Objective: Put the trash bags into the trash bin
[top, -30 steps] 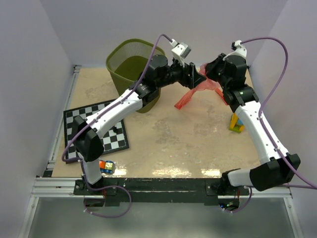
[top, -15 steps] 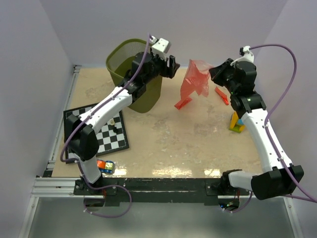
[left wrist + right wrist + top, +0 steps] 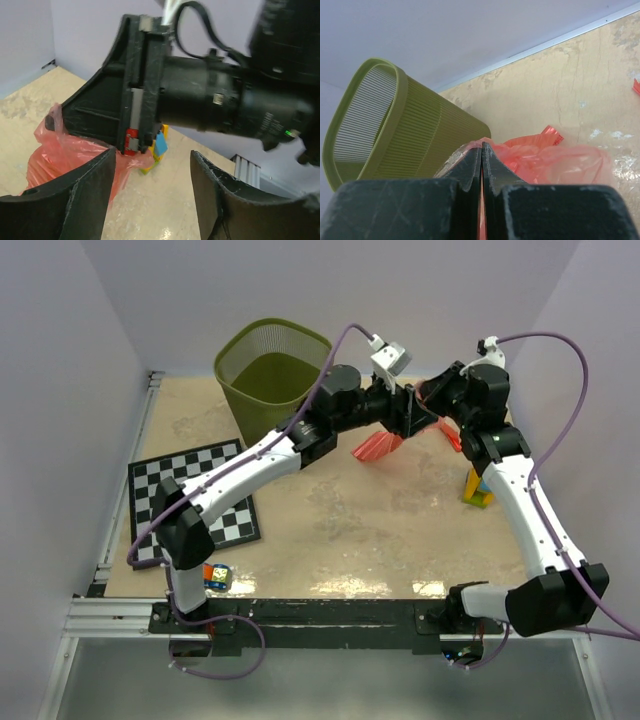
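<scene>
My right gripper (image 3: pixel 481 147) is shut on a thin red-pink trash bag (image 3: pixel 555 160), which hangs bunched down to the table (image 3: pixel 380 446). My left gripper (image 3: pixel 412 412) is open and sits right in front of the right gripper (image 3: pixel 432 405), facing it. In the left wrist view the bag (image 3: pixel 75 155) hangs by the left finger (image 3: pixel 75 200), and nothing is gripped between the fingers. A small flat red strip (image 3: pixel 450 435) lies on the table beyond the right gripper. The olive-green mesh trash bin (image 3: pixel 272 370) stands upright at the back left, apart from both grippers.
Yellow and blue toy blocks (image 3: pixel 478 488) stand to the right, under the right arm. A checkerboard mat (image 3: pixel 190 500) lies at the left, with a small coloured object (image 3: pixel 215 575) near the front edge. Walls close in the table at the back and both sides.
My left gripper swung from beside the bin back to the right gripper and narrowed a little. The bag, held up and spread half a second ago, now hangs lower and bunched.
</scene>
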